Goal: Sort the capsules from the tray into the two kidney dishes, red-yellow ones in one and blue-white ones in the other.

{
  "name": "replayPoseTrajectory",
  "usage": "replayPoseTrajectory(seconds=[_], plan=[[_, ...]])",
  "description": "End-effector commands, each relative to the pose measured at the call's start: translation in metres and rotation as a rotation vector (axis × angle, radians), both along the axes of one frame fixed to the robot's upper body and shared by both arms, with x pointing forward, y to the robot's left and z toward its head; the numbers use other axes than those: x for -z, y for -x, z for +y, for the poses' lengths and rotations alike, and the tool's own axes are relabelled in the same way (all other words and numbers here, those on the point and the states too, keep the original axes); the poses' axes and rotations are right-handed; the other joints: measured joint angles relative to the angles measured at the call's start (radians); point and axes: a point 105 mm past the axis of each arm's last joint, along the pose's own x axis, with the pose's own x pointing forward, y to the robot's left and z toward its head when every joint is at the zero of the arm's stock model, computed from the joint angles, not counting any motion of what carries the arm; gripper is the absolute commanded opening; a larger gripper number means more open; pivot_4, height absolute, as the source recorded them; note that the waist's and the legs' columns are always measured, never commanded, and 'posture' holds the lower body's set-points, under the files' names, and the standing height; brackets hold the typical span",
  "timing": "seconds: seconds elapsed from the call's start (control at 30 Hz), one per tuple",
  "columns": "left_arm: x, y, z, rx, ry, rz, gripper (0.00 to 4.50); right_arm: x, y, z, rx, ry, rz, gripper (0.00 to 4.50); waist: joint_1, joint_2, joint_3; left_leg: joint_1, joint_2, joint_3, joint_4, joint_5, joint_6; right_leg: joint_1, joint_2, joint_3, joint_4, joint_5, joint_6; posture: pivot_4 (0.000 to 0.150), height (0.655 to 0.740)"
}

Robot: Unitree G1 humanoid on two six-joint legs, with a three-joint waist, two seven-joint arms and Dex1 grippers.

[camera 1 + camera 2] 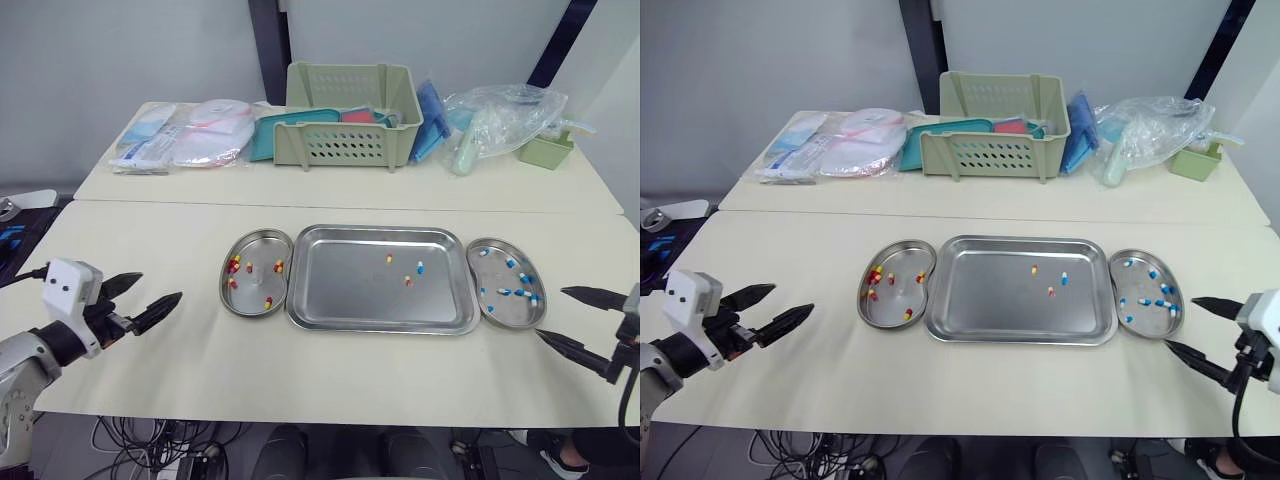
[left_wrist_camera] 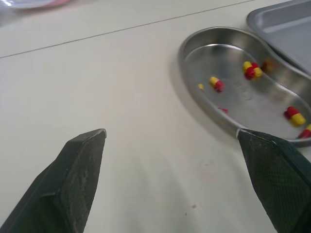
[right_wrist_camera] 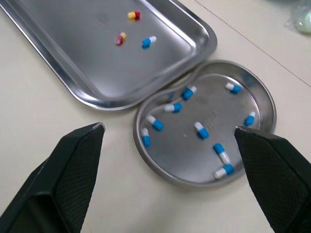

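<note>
— Any writing you can make out?
— None that reads. The blue-and-white packets [image 1: 150, 145] at the upper left of the frame may carry print, but it is too small to tell.
— And the rest?
— The green basket [image 1: 352, 115], the tray [image 1: 350, 290], the left kidney dish [image 1: 252, 288] and the right kidney dish [image 1: 500, 312] give me no legible label, number or brand.

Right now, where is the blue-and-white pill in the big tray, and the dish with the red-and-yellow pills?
blue-white capsule [image 1: 420, 267], left eye view, its middle.
left kidney dish [image 1: 252, 289], left eye view, bare floor.
</note>
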Motion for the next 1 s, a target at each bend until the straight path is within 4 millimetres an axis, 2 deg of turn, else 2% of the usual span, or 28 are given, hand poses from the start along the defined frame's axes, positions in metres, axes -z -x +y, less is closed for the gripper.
replayPoseTrajectory(seconds=[0.03, 0.17, 0.33, 0.57, 0.8, 0.87, 0.93, 1.0], plan=[[-0.002, 0.01, 0.025, -0.087, -0.041, -0.033, 4.47, -0.004, 0.006, -0.026, 0.052, 0.061, -0.001, 4.5, -0.001, 0.0, 0.0, 0.0, 0.0, 0.0, 0.0, 0.0, 0.0, 0.0, 0.0, 0.0, 0.0, 0.0, 0.0, 0.15, 0.74], [0.01, 0.026, 0.042, -0.141, -0.047, 0.003, 4.47, 0.005, 0.014, -0.045, 0.114, 0.079, 0.044, 4.5, -0.001, 0.0, 0.0, 0.0, 0.0, 0.0, -0.001, 0.0, 0.0, 0.0, 0.0, 0.0, 0.0, 0.0, 0.0, 0.15, 0.74], [0.017, 0.04, 0.055, -0.192, -0.067, 0.015, 4.47, 0.017, 0.022, -0.057, 0.163, 0.084, 0.059, 4.5, -0.001, 0.0, 0.0, 0.0, 0.0, 0.0, -0.001, 0.0, 0.0, 0.0, 0.0, 0.0, 0.0, 0.0, 0.0, 0.15, 0.74], [0.022, 0.044, 0.056, -0.213, -0.064, 0.022, 4.47, 0.027, 0.022, -0.057, 0.165, 0.086, 0.061, 4.5, -0.001, 0.0, 0.0, 0.0, 0.0, 0.0, -0.001, 0.0, 0.0, 0.0, 0.0, 0.0, 0.0, 0.0, 0.0, 0.15, 0.74], [0.022, 0.041, 0.049, -0.167, -0.064, 0.029, 4.47, 0.027, 0.02, -0.046, 0.123, 0.12, 0.033, 4.5, -0.001, 0.0, 0.0, 0.0, 0.0, 0.0, -0.001, 0.0, 0.0, 0.0, 0.0, 0.0, 0.0, 0.0, 0.0, 0.15, 0.74], [0.025, 0.041, 0.037, -0.09, -0.079, 0.052, 4.47, 0.029, 0.021, -0.022, 0.085, 0.068, -0.001, 4.5, -0.001, 0.0, 0.0, 0.0, 0.0, 0.0, -0.001, 0.0, 0.0, 0.0, 0.0, 0.0, 0.0, 0.0, 0.0, 0.15, 0.74], [0.026, 0.038, 0.019, -0.008, -0.078, 0.063, 4.47, 0.03, 0.023, 0.016, 0.035, -0.027, -0.049, 4.5, -0.001, 0.0, 0.0, 0.0, 0.001, 0.0, -0.001, 0.0, 0.0, 0.0, 0.0, 0.0, 0.0, 0.0, 0.0, 0.15, 0.74], [0.025, 0.035, 0.009, 0.027, -0.06, 0.057, 4.47, 0.03, 0.025, 0.045, -0.004, -0.085, -0.079, 4.5, -0.001, -0.001, 0.0, 0.0, 0.001, -0.001, -0.001, 0.0, 0.0, 0.0, 0.0, -0.001, 0.0, 0.0, 0.0, 0.15, 0.74]])
